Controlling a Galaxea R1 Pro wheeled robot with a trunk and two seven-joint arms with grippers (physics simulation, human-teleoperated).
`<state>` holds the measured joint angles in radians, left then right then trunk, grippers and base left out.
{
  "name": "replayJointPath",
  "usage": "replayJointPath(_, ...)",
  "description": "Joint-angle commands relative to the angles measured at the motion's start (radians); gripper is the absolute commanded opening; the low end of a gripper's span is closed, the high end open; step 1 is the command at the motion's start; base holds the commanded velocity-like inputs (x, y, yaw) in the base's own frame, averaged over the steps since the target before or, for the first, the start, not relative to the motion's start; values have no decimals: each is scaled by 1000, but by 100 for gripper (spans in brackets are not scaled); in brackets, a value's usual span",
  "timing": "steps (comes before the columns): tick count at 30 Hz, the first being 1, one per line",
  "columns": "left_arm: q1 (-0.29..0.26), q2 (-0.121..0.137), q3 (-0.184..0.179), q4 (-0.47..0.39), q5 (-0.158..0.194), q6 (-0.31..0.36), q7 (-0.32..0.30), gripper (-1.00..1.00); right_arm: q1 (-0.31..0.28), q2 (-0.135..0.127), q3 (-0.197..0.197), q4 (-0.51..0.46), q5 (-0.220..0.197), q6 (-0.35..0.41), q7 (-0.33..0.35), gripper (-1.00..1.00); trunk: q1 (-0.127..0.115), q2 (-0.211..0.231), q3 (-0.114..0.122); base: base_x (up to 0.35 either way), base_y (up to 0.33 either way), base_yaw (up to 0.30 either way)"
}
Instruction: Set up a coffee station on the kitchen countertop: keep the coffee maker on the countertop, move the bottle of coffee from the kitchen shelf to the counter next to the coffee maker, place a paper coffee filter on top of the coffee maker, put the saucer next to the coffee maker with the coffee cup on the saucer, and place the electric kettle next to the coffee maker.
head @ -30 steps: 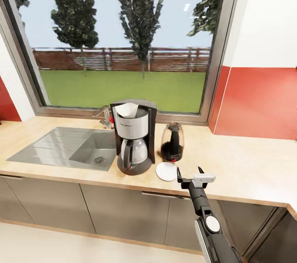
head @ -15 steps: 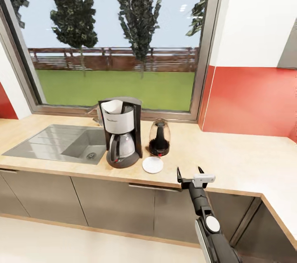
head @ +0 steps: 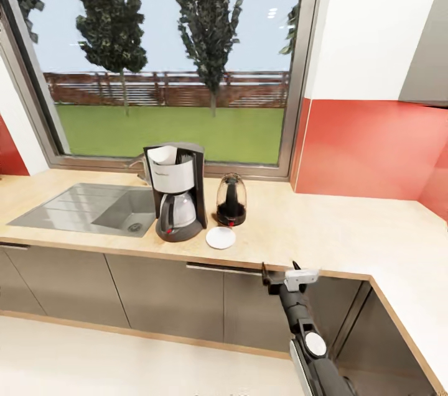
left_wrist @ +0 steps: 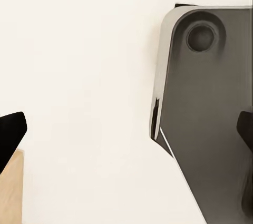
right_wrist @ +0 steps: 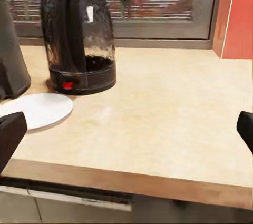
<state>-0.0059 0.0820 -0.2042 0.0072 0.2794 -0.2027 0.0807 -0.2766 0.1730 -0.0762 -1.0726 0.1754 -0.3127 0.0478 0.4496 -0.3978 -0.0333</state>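
My right gripper [head: 278,270] is hanging out in front of the counter's front edge with its jaws spread wide and nothing between them. From the right wrist camera I can see both dark fingertips [right_wrist: 11,132] at the edges of the shot, well apart, with the wooden countertop [right_wrist: 174,113] stretching out ahead.

Just past that edge sits the white saucer [head: 221,237], lying flat with nothing on it, touching or nearly touching the base of the coffee maker [head: 175,191]. Right behind the saucer is the glass electric kettle [head: 231,200], upright on its black base with a red switch, standing just beside the coffee maker on its right. There's a white paper filter [head: 163,154] sitting in the top of the coffee maker. The sink [head: 93,212] is on the coffee maker's other side, and the big window [head: 168,54] runs behind it all, with a red wall panel [head: 367,147] off to the right.

My left gripper [left_wrist: 126,129] is spread open too: the left wrist camera catches dark tips at both edges, with a pale floor and a dark grey part of my base [left_wrist: 211,108] between them.
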Motion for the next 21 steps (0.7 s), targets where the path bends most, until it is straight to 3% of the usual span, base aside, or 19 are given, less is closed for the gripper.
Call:
replayJointPath(1, -2, -2, -10, -2, 7, -5, 1, 100, -1, 1, 42, 120, 7, -6, 3, 100, 0, -2, -2, -26, -2, 0)
replayJointPath(12, -2, -5, -16, -3, -1, -9, 1, 100, -1, 1, 52, 458, 8, -16, 0, 100, 0, -2, -2, -4, 0, 0)
replayJointPath(17, -1, -8, -18, -3, -2, -9, 1, 100, -1, 1, 49, 670, 12, -7, -1, 100, 0, -2, -2, 0, 0, 0)
replayJointPath(19, -1, -10, -17, -3, -2, -9, 1, 100, -1, 1, 49, 740, 14, 34, -1, 100, 0, -2, -2, 0, 0, 0)
replayJointPath(21, -1, -11, -15, -3, -3, -9, 1, 100, -1, 1, 49, 789, 14, 141, -1, 100, 0, -2, -2, 0, 0, 0)
